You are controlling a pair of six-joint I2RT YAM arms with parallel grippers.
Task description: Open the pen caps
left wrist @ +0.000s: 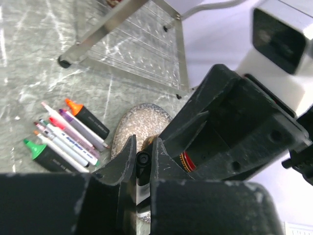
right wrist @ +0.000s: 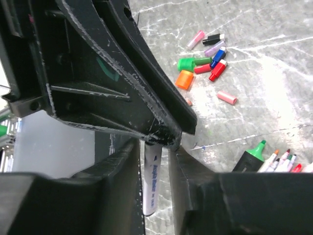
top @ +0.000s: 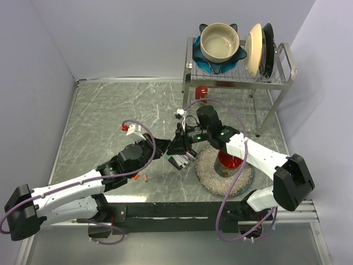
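so the left tool (left wrist: 143, 149) is clamped on a black pen cap (left wrist: 143, 160). The right tool (right wrist: 155, 152) straddles the white marker barrel (right wrist: 151, 188), can't tell if it's actually gripping.

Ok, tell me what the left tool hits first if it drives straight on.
The right tool: its black body fills the view directly ahead of the left tool, which is shut on the dark end of a marker. Depth is unclear, but nothing else shows between them.

Place: lab test bench
Signs: plain pale walls (top: 38, 49) are enclosing a grey marbled table (top: 105, 105) carrying a steel dish rack (top: 242, 83).
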